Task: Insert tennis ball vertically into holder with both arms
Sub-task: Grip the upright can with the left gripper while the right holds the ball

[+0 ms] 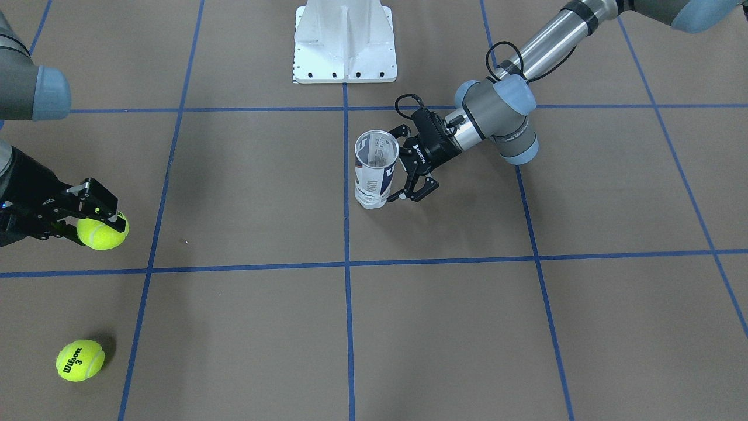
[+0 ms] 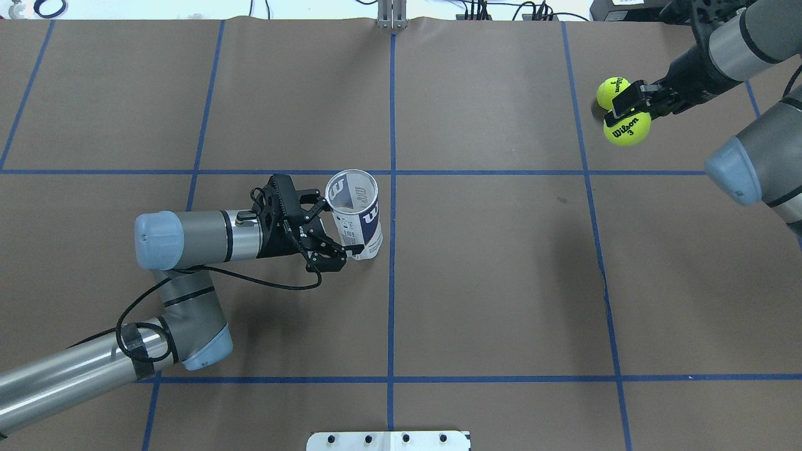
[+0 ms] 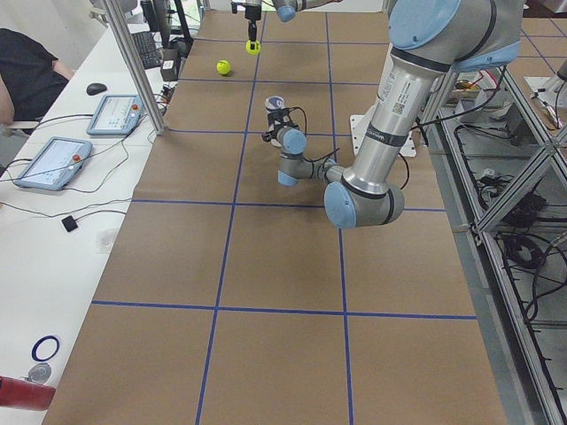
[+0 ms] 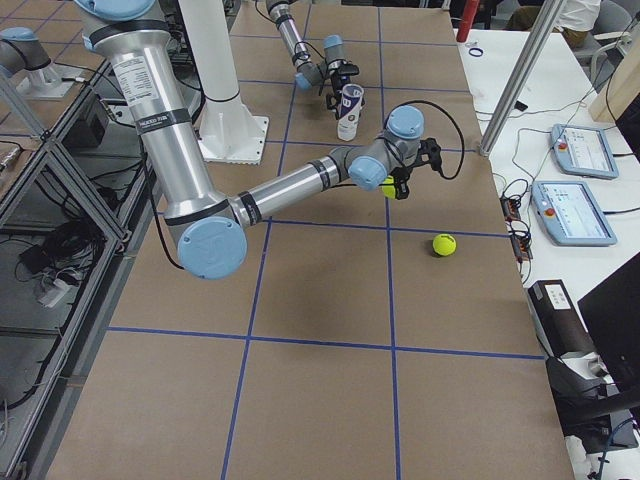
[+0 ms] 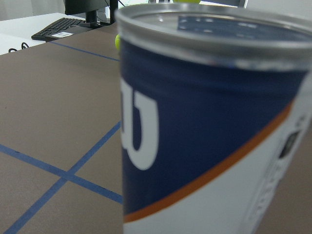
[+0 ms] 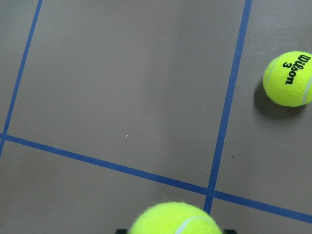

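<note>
The holder [image 1: 374,175] stands upright near the table's middle with its open top up and nothing showing inside. My left gripper [image 1: 397,165] is open, level with the holder [image 2: 360,219], one finger on either side of its wall; I cannot tell whether they touch. The label fills the middle and right of the left wrist view [image 5: 209,136]. At the table's far right end my right gripper [image 2: 626,116] is shut on a yellow tennis ball [image 2: 628,128], held above the paper [image 1: 102,231]. A second tennis ball [image 1: 80,361] lies on the table just past it, also in the right wrist view [image 6: 291,78].
The white pedestal base [image 1: 345,41] stands at the robot's side of the table. Blue tape lines [image 2: 391,282] divide the brown paper. Side tables with tablets [image 3: 53,161], an upright post [image 3: 133,62] and a seated person [image 3: 27,71] lie past the table's far edge.
</note>
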### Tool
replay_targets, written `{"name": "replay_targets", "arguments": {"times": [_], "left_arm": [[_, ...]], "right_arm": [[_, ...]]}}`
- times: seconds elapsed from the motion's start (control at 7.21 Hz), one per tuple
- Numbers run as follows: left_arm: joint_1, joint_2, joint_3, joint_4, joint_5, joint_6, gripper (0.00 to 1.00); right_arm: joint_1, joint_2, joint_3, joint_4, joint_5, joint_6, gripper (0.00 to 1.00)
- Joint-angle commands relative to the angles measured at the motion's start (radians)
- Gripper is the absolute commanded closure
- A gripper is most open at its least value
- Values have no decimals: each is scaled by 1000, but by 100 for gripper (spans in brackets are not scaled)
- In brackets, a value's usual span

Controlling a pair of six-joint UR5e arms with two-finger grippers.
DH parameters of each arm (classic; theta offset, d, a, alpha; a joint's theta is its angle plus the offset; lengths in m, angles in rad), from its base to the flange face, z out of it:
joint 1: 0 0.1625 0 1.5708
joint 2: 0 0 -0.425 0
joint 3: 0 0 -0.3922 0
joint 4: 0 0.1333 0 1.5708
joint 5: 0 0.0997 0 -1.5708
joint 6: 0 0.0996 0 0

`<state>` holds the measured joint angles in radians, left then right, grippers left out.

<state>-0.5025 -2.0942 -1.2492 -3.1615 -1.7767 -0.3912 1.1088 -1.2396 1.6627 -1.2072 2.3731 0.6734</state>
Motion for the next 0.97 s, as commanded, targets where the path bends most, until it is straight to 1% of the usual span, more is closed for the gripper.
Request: {"name": "replay_targets", "arguments": {"times": [0.0,0.83], "left_arm": [[5,-1,8,-2,2,0,2],[27,-21,14,0,3,0,2]], "right_arm": [[0,0,3,0,0,0,100],[0,3,11,-2,2,0,100]]}}
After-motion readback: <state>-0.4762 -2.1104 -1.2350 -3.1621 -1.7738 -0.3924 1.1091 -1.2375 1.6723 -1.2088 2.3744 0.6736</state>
